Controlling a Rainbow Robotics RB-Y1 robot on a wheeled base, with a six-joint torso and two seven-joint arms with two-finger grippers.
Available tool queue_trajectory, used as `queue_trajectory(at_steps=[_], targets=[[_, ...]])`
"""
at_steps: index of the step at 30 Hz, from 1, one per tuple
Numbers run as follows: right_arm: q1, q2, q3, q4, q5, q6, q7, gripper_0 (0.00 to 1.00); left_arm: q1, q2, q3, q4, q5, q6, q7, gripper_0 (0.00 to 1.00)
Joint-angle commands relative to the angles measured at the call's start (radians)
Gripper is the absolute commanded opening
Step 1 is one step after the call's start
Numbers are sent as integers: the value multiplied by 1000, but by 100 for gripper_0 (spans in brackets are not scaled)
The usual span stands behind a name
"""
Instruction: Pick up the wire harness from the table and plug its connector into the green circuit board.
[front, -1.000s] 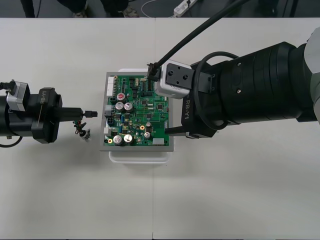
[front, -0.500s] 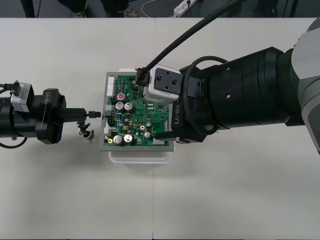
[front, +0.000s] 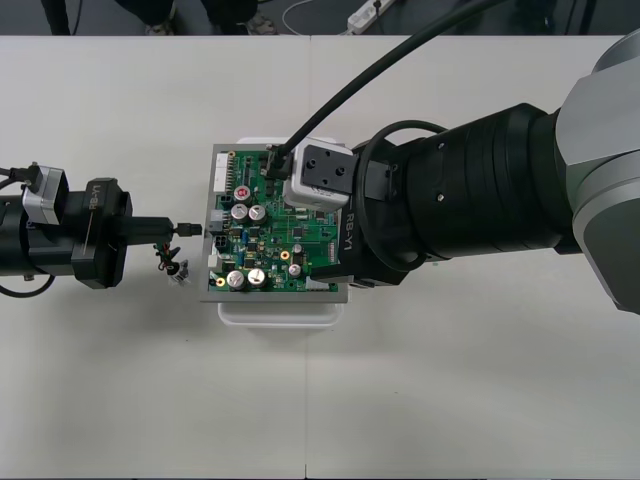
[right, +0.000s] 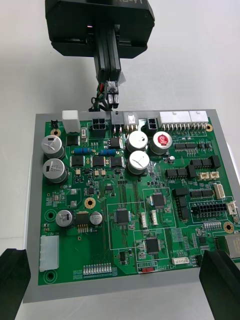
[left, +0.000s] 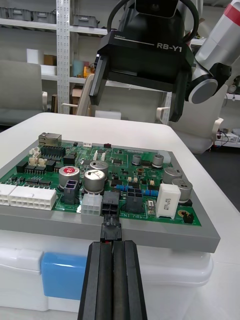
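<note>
The green circuit board (front: 280, 235) sits on its white base (front: 275, 312) at mid-table. My left gripper (front: 172, 228) reaches in from the left, shut on the harness's small black plug (front: 187, 228). The plug (left: 110, 231) is at the board's left edge, in line with a black socket (left: 111, 201) there; I cannot tell if it is seated. The wires and metal socket (front: 170, 263) hang below the left fingers (left: 112, 280). My right gripper (right: 117, 287) hovers over the board's right part, open, its fingers (right: 12, 282) far apart. The left gripper (right: 111, 87) faces it across the board.
The right arm's thick black links (front: 480, 195) cover the table to the board's right. The table's far edge (front: 320, 37) runs along the back, with dark floor and cables beyond it. Bare table lies in front of the base.
My right gripper has slid left, further over the board. The left gripper has brought the plug a little to the right, up to the board's edge.
</note>
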Motion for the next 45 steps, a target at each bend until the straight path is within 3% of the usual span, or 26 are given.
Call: queue_trajectory(at_steps=[1,45], targets=[[4,18,25,-3,25,-4,31,99,-17,-24,16,-2,1,-33,0,0],[-85,50,48,104,33,-4,100,99,-46,-52,14,12,1,-33,26,0]])
